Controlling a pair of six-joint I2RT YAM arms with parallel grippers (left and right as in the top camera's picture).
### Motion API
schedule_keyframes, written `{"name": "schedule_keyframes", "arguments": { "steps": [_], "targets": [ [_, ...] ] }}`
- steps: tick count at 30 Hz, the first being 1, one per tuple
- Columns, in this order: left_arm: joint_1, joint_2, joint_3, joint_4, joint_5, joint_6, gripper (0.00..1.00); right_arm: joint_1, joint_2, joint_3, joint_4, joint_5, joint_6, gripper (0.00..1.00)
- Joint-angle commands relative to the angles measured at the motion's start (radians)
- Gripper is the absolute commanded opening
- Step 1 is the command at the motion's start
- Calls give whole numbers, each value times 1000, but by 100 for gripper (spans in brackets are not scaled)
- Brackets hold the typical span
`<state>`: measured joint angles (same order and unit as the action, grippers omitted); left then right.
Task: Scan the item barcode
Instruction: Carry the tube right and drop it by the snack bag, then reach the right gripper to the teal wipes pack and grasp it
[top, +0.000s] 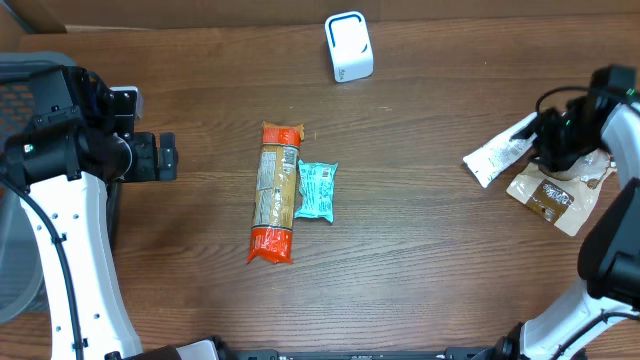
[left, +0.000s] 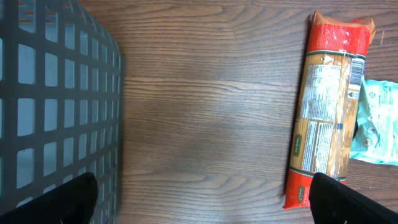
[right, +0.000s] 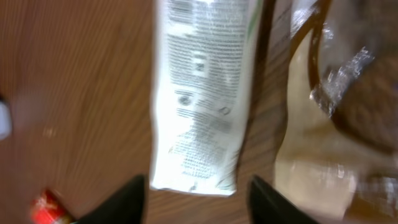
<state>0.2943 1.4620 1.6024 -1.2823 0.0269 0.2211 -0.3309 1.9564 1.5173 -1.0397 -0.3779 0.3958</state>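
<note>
White pouch (top: 497, 155) lies slantwise, long axis running between the spread, ungripping fingers (right: 124, 202) of the right end effector (right: 198, 183).

Soft, even light falls from above on the bench (top: 420, 250). Shadows in the overhead view are short and faint, hugging the orange packet (top: 276, 192) at the middle. The left wrist view is sharp, with a pale sheen banding the wood. The right wrist view is smeared: print on the white pouch (right: 202, 93) is unreadable, and the clear wrapper (right: 348, 93) throws glints.
</note>
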Motion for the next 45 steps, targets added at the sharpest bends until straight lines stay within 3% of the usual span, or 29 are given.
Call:
{"name": "schedule_keyframes", "arguments": {
  "steps": [1,5,7,9,13,20,26,33,39,45],
  "targets": [
    [-2,-11,3,1,15,26,100,47,-85,174,-124,-13,-57,70],
    [-2,-11,3,1,16,26,99,135,-82,186,-168,-157,-104,68],
    [-2,-11,3,1,15,26,100,211,-80,161,-150,-198,-116,75],
    [-2,-11,3,1,15,26,99,298,-80,128,-115,-197,-116,81],
    [-2,-11,3,1,15,26,100,537,-80,3,58,-190,-35,82],
    [-2,-11,3,1,15,26,99,805,-80,-175,357,-60,188,72],
    [-2,-11,3,0,15,26,99,978,-80,-229,478,55,286,58],
    [-2,-11,3,1,15,26,100,1113,-70,-248,594,144,368,47],
    [-2,-11,3,1,15,26,100,1141,16,-248,705,166,394,46],
    [-2,-11,3,1,15,26,100,1135,56,-248,686,98,389,47]
  ]
}}
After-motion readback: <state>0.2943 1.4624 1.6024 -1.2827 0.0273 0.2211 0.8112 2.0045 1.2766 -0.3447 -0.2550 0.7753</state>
